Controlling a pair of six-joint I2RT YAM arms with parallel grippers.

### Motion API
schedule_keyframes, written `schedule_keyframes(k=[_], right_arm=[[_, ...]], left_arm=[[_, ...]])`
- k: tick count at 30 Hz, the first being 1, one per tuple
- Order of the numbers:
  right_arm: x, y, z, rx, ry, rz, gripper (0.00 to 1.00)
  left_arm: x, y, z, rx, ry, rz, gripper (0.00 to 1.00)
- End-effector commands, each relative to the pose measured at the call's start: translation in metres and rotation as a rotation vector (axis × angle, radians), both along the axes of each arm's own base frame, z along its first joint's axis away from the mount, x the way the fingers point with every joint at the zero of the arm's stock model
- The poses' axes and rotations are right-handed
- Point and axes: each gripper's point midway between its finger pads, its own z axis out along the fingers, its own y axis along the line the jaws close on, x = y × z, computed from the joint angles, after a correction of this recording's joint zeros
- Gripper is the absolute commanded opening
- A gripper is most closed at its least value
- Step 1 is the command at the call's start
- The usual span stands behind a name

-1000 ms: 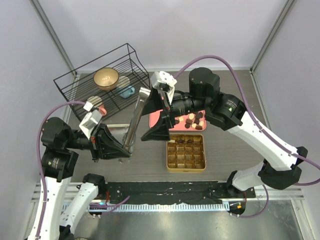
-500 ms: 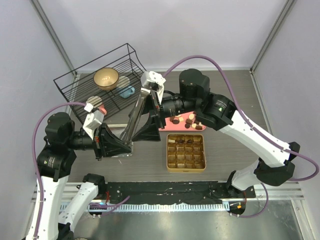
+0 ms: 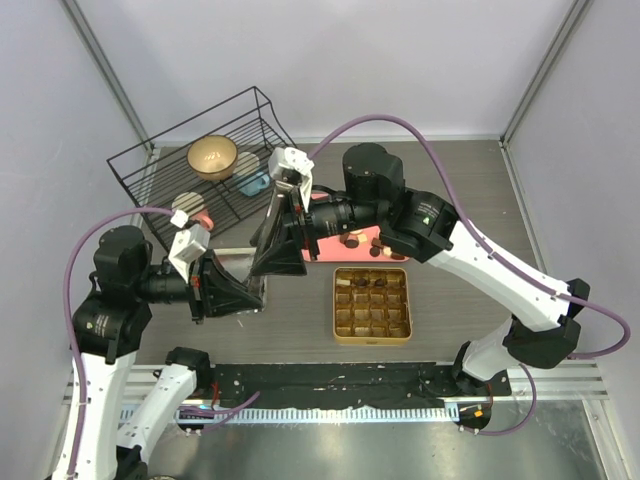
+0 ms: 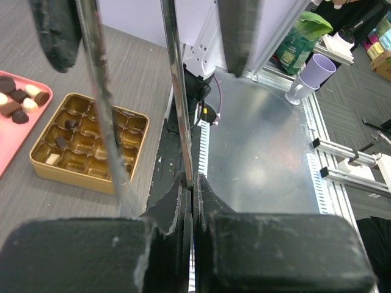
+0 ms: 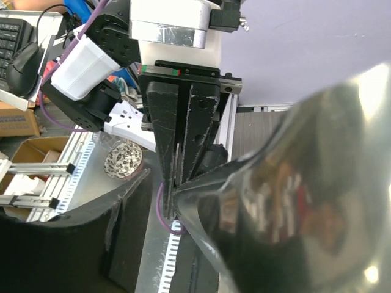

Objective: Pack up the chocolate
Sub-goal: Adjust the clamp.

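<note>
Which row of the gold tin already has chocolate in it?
The row nearest the pink tray: three pieces sit there, the other rows look empty.

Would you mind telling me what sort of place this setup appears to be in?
Probably a robotics lab test cell: plain pale wall panels enclose the grey wood-grain table, and a black computer keyboard sits beyond.

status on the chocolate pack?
Left gripper shut on tongs. Right gripper at the tongs, grip unclear. Chocolate mostly on pink tray, few in gold tin. Tin unobstructed.
</note>
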Motion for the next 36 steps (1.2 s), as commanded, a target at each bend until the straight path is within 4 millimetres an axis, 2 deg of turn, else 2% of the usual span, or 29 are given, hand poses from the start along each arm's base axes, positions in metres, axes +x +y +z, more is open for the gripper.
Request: schedule_keyframes(k=[1, 2, 7, 13, 19, 28, 30, 32, 33, 34, 36], right_arm=[[-0.001, 0.004, 0.009, 0.025, 0.000, -0.002, 0.57], [-0.002, 0.003, 0.011, 0.030, 0.004, -0.003, 0.55], [-0.001, 0.005, 0.016, 0.085, 0.017, -0.016, 0.45], [0.000, 0.012, 0.022, 0.143, 0.060, -0.029, 0.45], [-0.002, 0.026, 0.015, 0.135, 0.081, -0.027, 0.42], [0.002, 0.017, 0.015, 0.104, 0.033, -0.063, 0.21], [0.005, 0.016, 0.015, 0.100, 0.020, -0.082, 0.10], [0.010, 0.015, 0.016, 0.103, 0.013, -0.114, 0.06], [0.011, 0.015, 0.015, 0.100, 0.011, -0.123, 0.04], [0.016, 0.016, 0.013, 0.096, 0.009, -0.153, 0.02], [0.022, 0.015, 0.009, 0.079, 0.004, -0.186, 0.01]], left_arm=[[-0.005, 0.002, 0.012, 0.002, -0.071, 0.004, 0.00], [-0.002, 0.003, 0.011, 0.013, -0.113, 0.018, 0.00], [0.005, 0.006, 0.003, 0.056, -0.113, 0.070, 0.00], [0.014, 0.011, 0.000, 0.087, -0.156, 0.138, 0.00], [0.022, 0.016, -0.008, 0.130, -0.198, 0.190, 0.00], [0.017, 0.019, -0.004, 0.147, -0.213, 0.200, 0.00], [0.016, 0.019, -0.003, 0.148, -0.201, 0.201, 0.01], [0.017, 0.021, -0.003, 0.163, -0.212, 0.210, 0.23], [0.016, 0.022, 0.001, 0.167, -0.228, 0.219, 0.40], [0.015, 0.024, 0.002, 0.177, -0.232, 0.229, 0.77], [0.015, 0.030, 0.011, 0.189, -0.281, 0.281, 0.92]])
